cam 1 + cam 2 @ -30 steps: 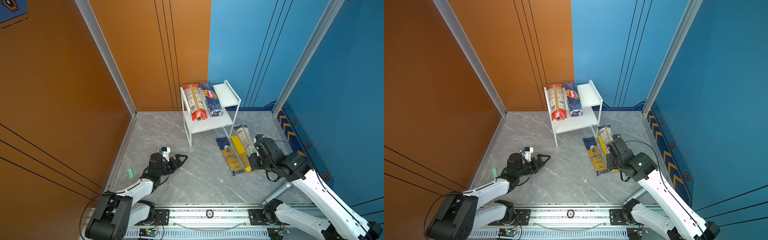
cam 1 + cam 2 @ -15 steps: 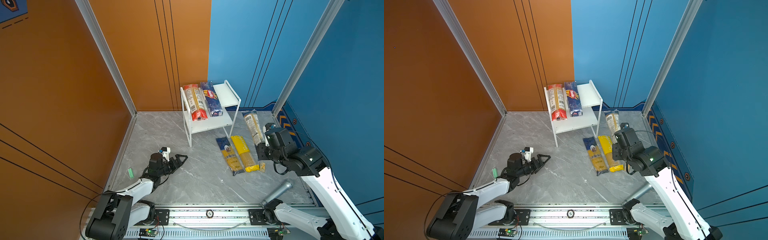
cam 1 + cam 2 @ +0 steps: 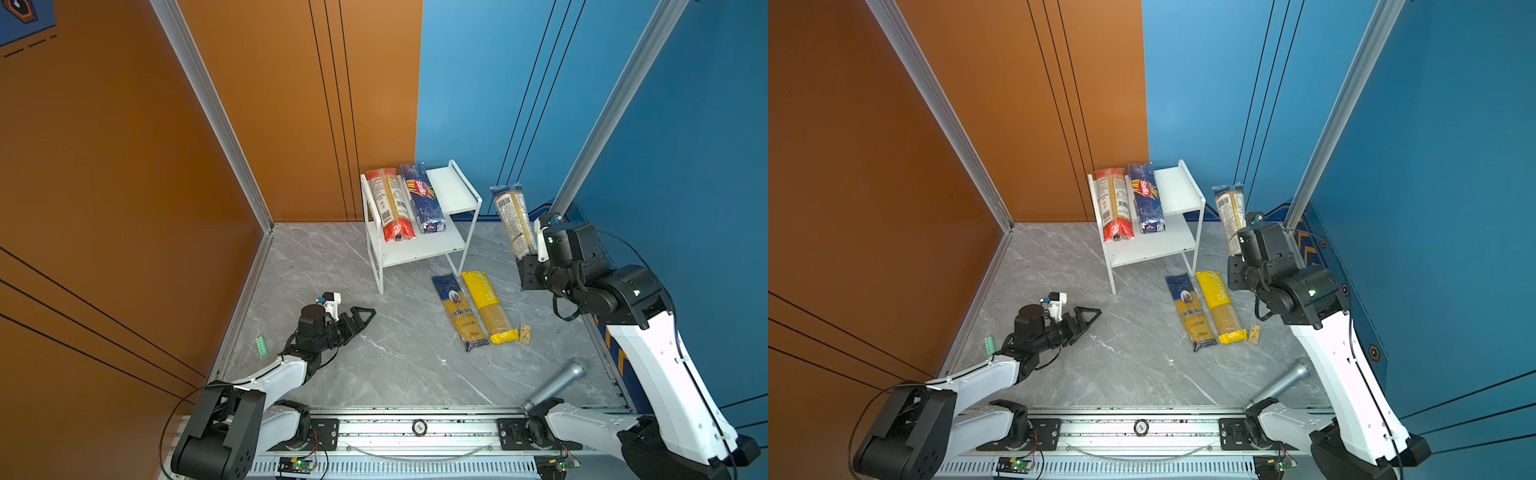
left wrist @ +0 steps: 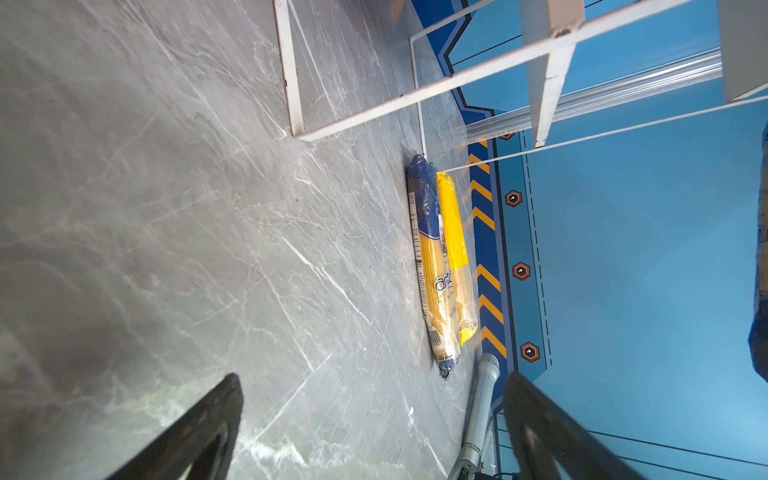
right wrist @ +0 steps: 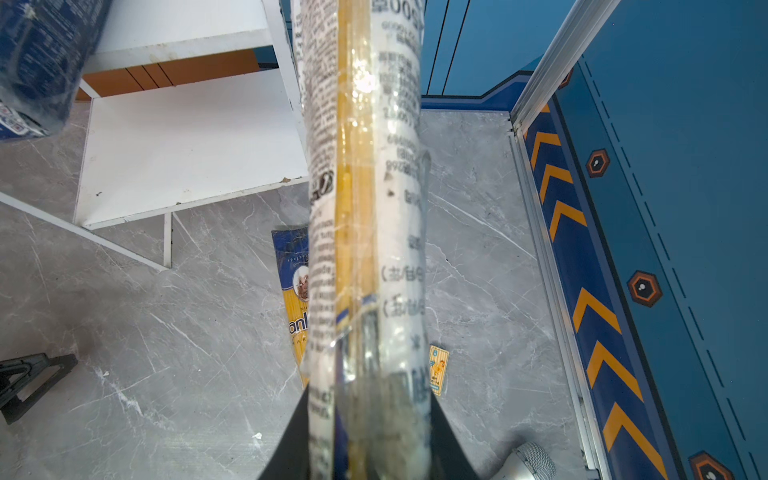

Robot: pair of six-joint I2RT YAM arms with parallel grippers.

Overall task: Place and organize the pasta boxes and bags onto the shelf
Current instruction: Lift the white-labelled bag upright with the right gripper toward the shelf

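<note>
In both top views, your shelf [image 3: 455, 193] carries the red-ended clear pack [image 3: 392, 205] and the dark blue Barilla pack [image 3: 424, 199] side by side on its top board. Your right gripper [image 3: 528, 257] is clamped on the near end of the clear white-labelled pack [image 3: 512, 218], holding it off the floor [image 3: 374, 374] just right of the shelf. On the floor in front of the shelf's right legs, the blue-yellow portrait pack [image 3: 459, 311] and the bright yellow pack [image 3: 490, 307] lie side by side, touching. Your left gripper [image 3: 366, 318] sits low, well off the shelf's left front corner.

From the left wrist, your fingers [image 4: 199, 424] stand wide apart with nothing between them. Beyond them, both floor packs lie beside the shelf's legs.

From the right wrist, your black fingers [image 5: 291, 436] pinch the labelled pack, which runs alongside the shelf's boards.
</note>
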